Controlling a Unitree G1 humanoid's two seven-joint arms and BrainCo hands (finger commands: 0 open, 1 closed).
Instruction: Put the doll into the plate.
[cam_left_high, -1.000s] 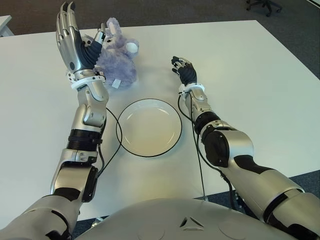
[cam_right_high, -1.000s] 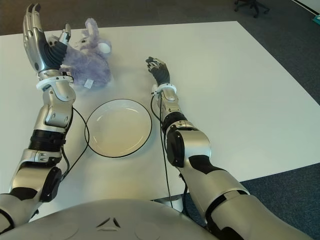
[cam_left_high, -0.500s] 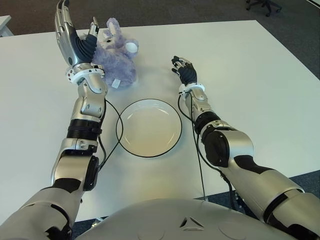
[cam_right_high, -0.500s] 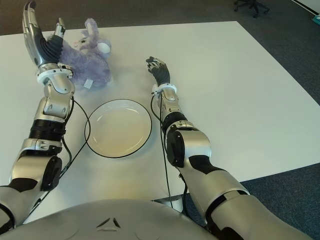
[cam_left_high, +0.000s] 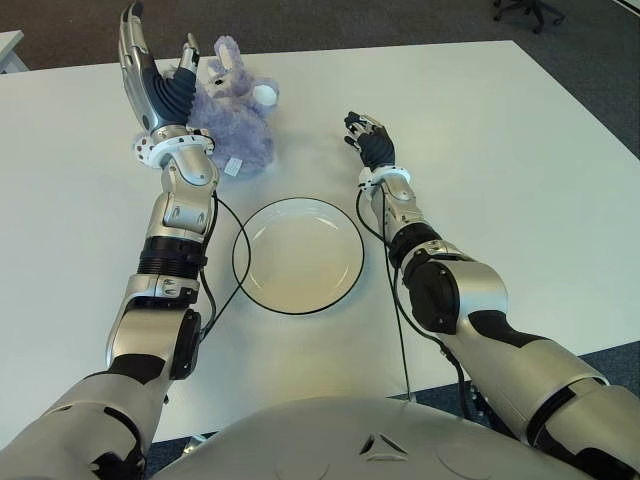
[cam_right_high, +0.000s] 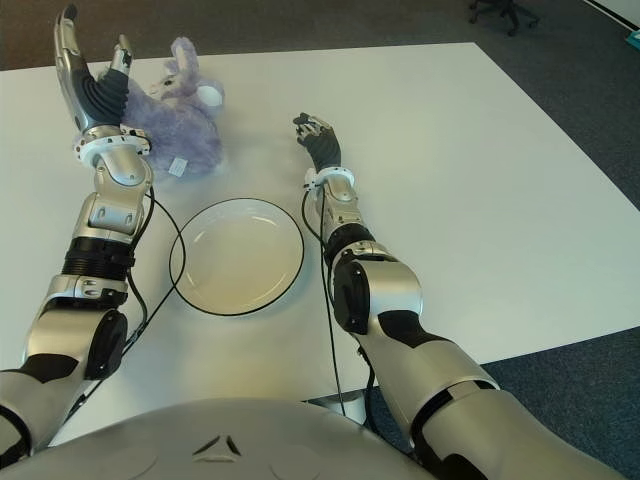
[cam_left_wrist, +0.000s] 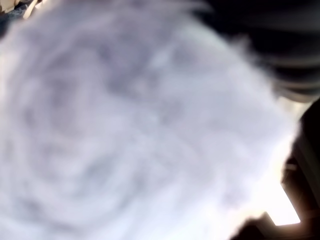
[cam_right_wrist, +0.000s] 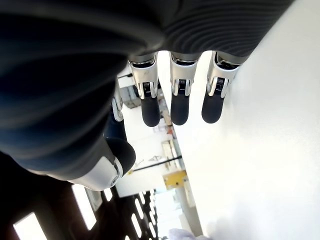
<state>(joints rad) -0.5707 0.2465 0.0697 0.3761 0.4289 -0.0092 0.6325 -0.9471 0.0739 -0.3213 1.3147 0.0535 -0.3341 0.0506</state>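
A fluffy purple doll (cam_left_high: 238, 118) with white-tipped ears lies on the white table (cam_left_high: 520, 170) beyond the plate. The white plate (cam_left_high: 299, 254) with a dark rim sits near the table's middle, with nothing in it. My left hand (cam_left_high: 160, 82) stands upright against the doll's left side, fingers together and curved forward, thumb apart, palm toward the fur; its wrist view is filled by purple fur (cam_left_wrist: 130, 125). My right hand (cam_left_high: 367, 136) shows to the right of the doll and beyond the plate, fingers loosely curled with nothing in them (cam_right_wrist: 175, 107).
A thin black cable (cam_left_high: 222, 290) runs along my left forearm past the plate's left rim. Another cable (cam_left_high: 400, 330) trails down beside my right arm. Dark carpet and an office chair base (cam_left_high: 528, 10) lie beyond the table's far edge.
My left hand has shifted a little closer against the doll's left side, fingers held together. The doll, plate and right hand have not moved.
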